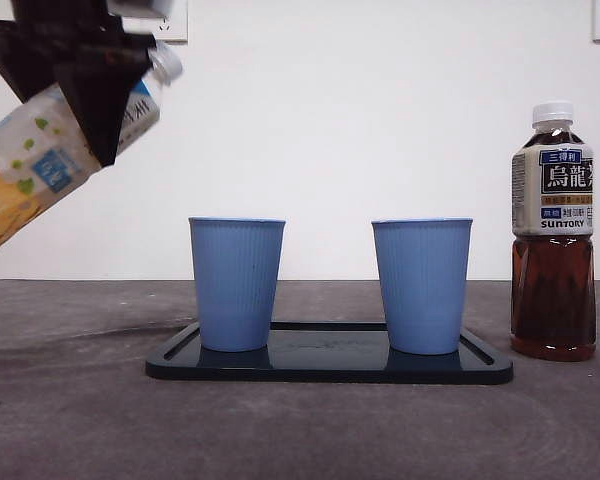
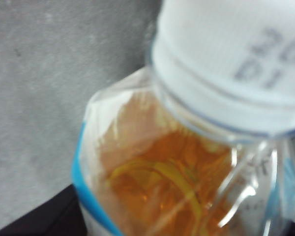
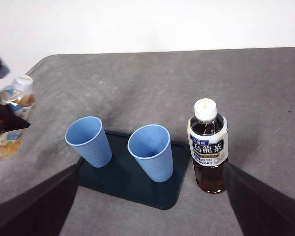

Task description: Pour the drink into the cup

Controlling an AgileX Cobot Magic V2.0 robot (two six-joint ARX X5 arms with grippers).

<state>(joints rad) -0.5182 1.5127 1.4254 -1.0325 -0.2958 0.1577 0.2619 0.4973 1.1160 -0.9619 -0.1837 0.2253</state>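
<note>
Front cam: low, level, near tray [image 1: 330,372]. Right wrist: high, looks down on the same tray. Left wrist: pressed close on tilted bottle [image 2: 187,147].

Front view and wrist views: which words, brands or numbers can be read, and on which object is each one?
"SUNTORY": on the label of the dark tea bottle, standing right of the tray.
"烏龍": large characters on the same label.
Small characters above them: "三得利".
Held juice bottle label: blurred, unreadable.
Its white cap: grey printed digits, too blurred to read.
</note>
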